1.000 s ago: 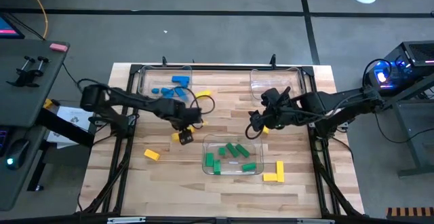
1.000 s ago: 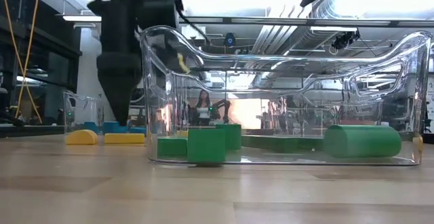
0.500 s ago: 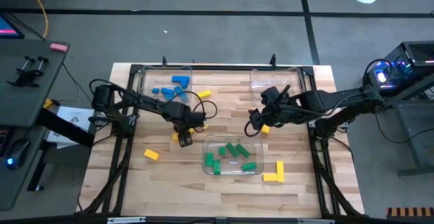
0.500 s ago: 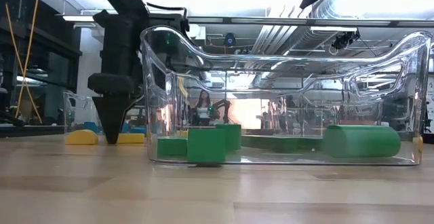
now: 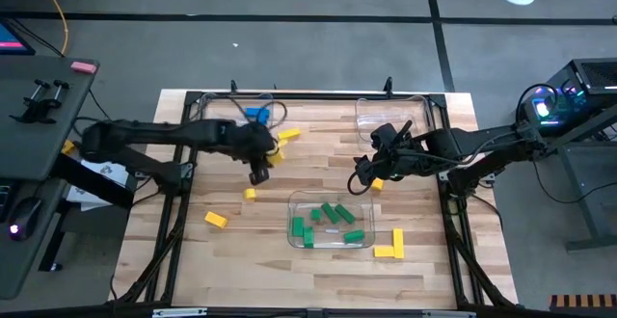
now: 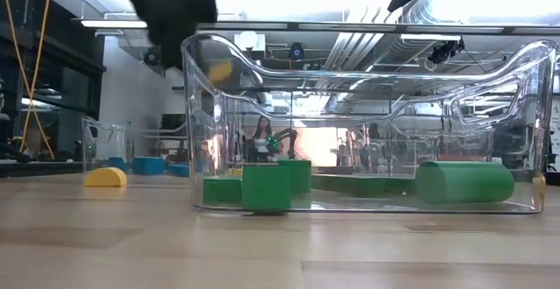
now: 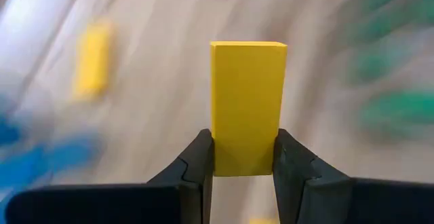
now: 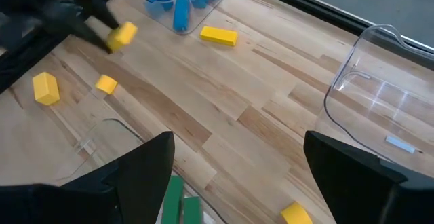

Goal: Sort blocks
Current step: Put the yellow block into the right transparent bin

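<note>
I log one plain yellow bar block [image 7: 247,105], pinched at its near end by my left gripper [image 7: 243,157] above the table [image 5: 318,154], long axis pointing straight out past the fingers.

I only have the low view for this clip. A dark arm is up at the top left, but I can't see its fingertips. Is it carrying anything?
Observer: Yes. The left wrist view shows the left gripper clamped on an upright yellow block.
Operator: Where over the table is it?
Observer: From above, the left gripper hangs between the tray of blue blocks and the tray of green blocks.
Operator: And the other arm?
Observer: The right gripper hovers open near the empty clear tray, holding nothing.
</note>
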Motion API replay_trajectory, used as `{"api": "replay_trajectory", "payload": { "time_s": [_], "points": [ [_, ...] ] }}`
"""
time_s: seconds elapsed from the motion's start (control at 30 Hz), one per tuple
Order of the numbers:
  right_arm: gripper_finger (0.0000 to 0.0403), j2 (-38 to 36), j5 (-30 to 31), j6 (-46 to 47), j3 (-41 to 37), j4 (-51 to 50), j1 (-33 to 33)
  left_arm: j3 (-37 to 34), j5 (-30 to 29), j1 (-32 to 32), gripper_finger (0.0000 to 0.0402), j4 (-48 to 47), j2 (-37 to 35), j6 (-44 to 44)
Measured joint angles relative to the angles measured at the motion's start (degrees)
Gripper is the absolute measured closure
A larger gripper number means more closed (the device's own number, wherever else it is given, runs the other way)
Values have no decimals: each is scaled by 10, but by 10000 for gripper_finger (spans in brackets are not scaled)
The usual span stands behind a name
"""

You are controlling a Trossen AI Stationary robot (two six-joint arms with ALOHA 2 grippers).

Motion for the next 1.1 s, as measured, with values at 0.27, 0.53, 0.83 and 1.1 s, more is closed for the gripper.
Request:
{"api": "replay_trajectory", "payload": {
  "time_s": [0.27, 0.53, 0.83, 1.1],
  "points": [
    [77, 0, 0, -12, 0, 0, 0, 1, 82, -141, 325, 162, 28, 44],
    [77, 0, -13, -12, 0, -1, 0, 30, 45, -228, 284, 234, 122, 141],
    [77, 0, -42, -12, 0, -11, 0, 162, 41, -205, 210, 137, 182, 244],
    [77, 0, -44, -10, 0, -14, 4, 210, 45, -187, 191, 80, 182, 199]
  ]
}}
